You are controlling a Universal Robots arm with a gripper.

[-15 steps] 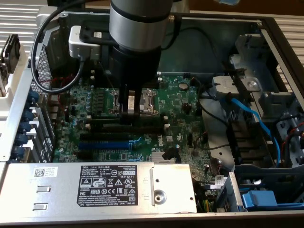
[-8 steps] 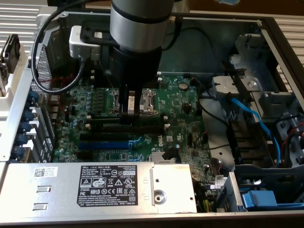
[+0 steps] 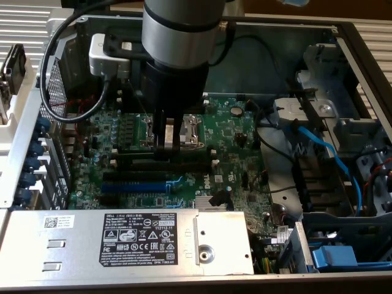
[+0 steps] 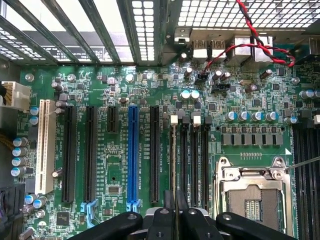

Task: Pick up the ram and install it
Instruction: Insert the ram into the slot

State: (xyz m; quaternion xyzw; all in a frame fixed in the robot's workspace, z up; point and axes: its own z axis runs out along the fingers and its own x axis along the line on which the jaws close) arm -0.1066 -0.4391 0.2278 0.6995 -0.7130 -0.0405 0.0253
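**Item:** ram (image 4: 173, 155); thin board seen edge-on in the wrist view; stands upright along the outermost of the black memory slots (image 4: 194, 155), the one beside a black expansion slot (image 4: 154, 150); whether it is pressed fully home cannot be told.

**Holder:** gripper (image 4: 175, 210); fingers (image 4: 168, 212) drawn close together, clamped on the ram's two faces; in the exterior view the gripper (image 3: 166, 139) hangs straight down from the grey arm (image 3: 180, 37), with its tips at the slot row.

**Surroundings, exterior view, bearings from the gripper:**
- CPU socket (image 3: 191, 131) just behind it at 1 o'clock;
- blue expansion slot (image 3: 131, 184) near, at 7 o'clock;
- silver power supply (image 3: 79, 236) with a black label at 6 o'clock, well apart;
- light blue cable (image 3: 334, 159) at 3 o'clock, far across the case (image 3: 275, 37);
- green motherboard (image 3: 229, 153) beneath the slots and socket.

**Further entries, wrist view:**
- the blue expansion slot (image 4: 132, 150) lies parallel to the ram, with the black expansion slot between them;
- white expansion slot (image 4: 45, 145) beyond the blue one, well apart from the ram;
- CPU socket (image 4: 252, 197) on the memory slots' other side;
- red and black twisted wires (image 4: 250, 30) cross above the rear ports.
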